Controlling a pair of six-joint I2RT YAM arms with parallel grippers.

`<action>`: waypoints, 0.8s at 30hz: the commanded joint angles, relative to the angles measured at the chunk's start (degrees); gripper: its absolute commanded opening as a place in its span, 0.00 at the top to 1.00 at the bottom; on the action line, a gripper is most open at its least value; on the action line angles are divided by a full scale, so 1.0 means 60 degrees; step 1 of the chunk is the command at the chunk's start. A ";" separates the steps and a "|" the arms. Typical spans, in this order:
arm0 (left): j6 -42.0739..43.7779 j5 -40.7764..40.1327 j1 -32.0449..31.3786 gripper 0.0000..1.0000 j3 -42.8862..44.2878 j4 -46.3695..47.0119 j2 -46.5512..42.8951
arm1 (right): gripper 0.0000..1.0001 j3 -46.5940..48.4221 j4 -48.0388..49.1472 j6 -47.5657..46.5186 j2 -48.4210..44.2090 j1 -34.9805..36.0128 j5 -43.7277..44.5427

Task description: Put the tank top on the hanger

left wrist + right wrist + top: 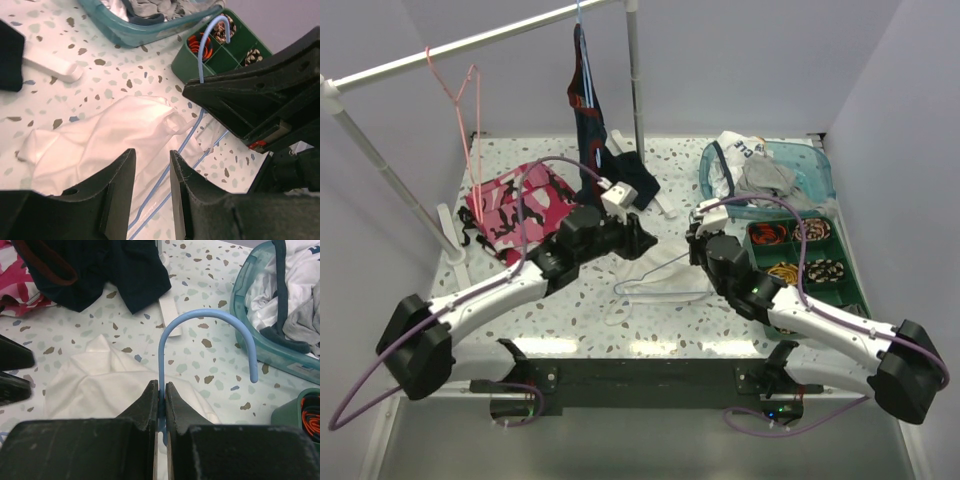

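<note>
**Sam:** How many hangers are you seeing?

**Mia:** Three. One blue hanger [161,360] is in the air in the middle of the top picture. One pink hanger [472,120] is hanging on the rail [470,42] at the upper left. One more is on the rail, holding the dark garment.

**Sam:** Who is holding the blue one?

**Mia:** The right fingers [145,405] are squeezing tight on its neck, just under the hook.

**Sam:** And the left fingers [117,180]?

**Mia:** They are standing a little apart. They are holding nothing and hovering over the tank top [110,135].

**Sam:** How many tank tops?

**Mia:** Just one. It is lying crumpled on the table [100,75], in the middle between the two arms. The blue hanger's wires are in the air above it.
</note>
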 commanded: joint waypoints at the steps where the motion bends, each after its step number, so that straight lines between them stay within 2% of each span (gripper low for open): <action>1: -0.1260 -0.1306 0.0385 0.62 -0.0134 -0.1863 -0.1191 | 1.00 0.0549 0.0004 -0.0309 0.0008 0.0180 0.0454; 5: -0.1802 -0.2365 0.0444 0.64 -0.0206 -0.4571 -0.1852 | 1.00 0.0711 -0.0128 -0.0485 0.0096 0.0370 0.0805; 9: -0.2228 -0.2703 0.0458 0.66 -0.0791 -0.5939 -0.2380 | 1.00 0.0842 -0.0289 -0.0588 0.0139 0.0488 0.1244; 14: -0.2637 -0.2044 0.0386 0.68 -0.1978 -0.6263 -0.2630 | 1.00 0.0872 -0.0450 -0.0588 -0.0021 0.0517 0.1523; 15: -0.2769 -0.2058 0.0081 0.69 -0.2269 -0.6263 -0.2630 | 1.00 0.0872 -0.0480 -0.0559 -0.0051 0.0503 0.1523; 21: -0.4424 -0.3245 -0.1853 0.69 -0.2754 -0.6367 -0.2060 | 1.00 0.0813 -0.0494 -0.0501 -0.0285 0.0517 0.1479; 24: -0.4718 -0.3479 -0.2002 0.69 -0.2844 -0.5942 -0.1825 | 1.00 0.0711 -0.0480 -0.0471 -0.0402 0.0532 0.1494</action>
